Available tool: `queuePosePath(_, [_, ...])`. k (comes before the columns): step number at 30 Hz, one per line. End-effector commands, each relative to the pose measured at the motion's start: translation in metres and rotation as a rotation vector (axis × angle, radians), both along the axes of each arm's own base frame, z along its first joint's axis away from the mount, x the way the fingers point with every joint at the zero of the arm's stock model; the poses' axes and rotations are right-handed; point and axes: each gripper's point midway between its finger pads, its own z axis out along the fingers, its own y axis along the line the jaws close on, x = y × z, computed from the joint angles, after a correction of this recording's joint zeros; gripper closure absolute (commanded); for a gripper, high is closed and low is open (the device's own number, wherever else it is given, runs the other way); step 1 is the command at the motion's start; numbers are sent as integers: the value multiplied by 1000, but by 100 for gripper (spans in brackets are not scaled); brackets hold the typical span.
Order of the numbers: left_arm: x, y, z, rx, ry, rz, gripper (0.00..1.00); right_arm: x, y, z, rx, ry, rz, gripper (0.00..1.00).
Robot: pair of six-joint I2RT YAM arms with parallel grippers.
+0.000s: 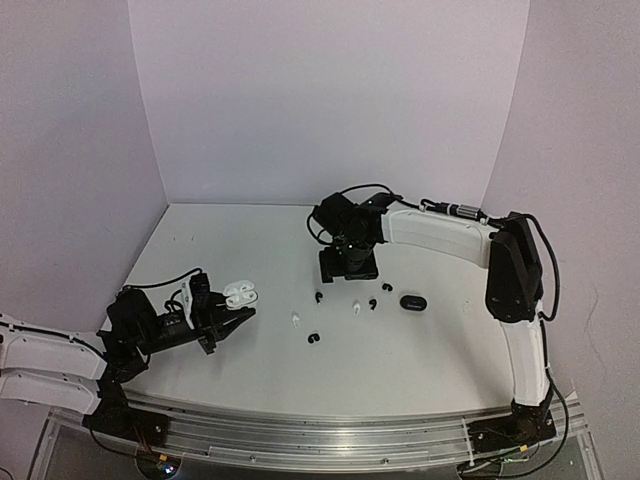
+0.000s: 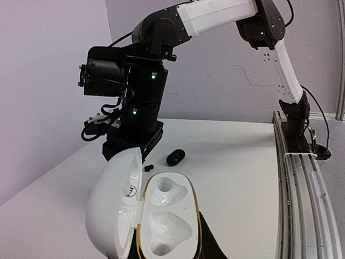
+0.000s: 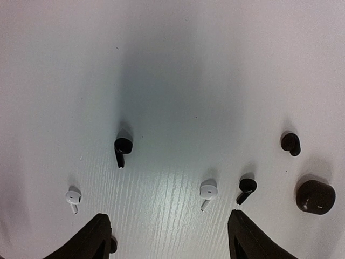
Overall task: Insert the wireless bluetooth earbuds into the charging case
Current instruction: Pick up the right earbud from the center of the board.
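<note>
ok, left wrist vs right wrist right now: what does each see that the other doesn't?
Left wrist only: the open white charging case, both wells empty, and the right arm standing over the table. Right wrist only: two white earbuds lying apart, and the right gripper open just above the table. Both: the black charging case and black earbuds on the table; the left wrist catches one near that case, the right wrist three in plain view. Which one the left wrist sees, I cannot tell.
</note>
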Motion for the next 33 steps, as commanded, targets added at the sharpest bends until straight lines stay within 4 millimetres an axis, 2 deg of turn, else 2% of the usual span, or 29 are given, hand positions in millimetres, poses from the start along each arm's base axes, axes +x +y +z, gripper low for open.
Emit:
queuePosePath(1, [-11, 6, 26, -66, -170, -9, 100, -2, -1, -1, 9, 34, -27, 29])
queuePosePath(9, [-30, 1, 8, -66, -119, -131, 100, -11, -11, -15, -21, 72, -64, 38])
queuePosePath(12, [-30, -2, 3, -59, -91, -144, 100, -10, -15, -22, -51, 81, -69, 41])
queuePosePath(19, [-26, -2, 0, -62, -57, -130, 100, -5, -32, -47, -109, 135, -106, 41])
queuePosePath(28, [-29, -2, -4, -44, -44, -144, 100, 2, -34, -61, -108, 171, -95, 41])
queuePosePath(33, [-29, -4, -5, -41, -39, -150, 100, 6, -30, -66, -95, 186, -81, 50])
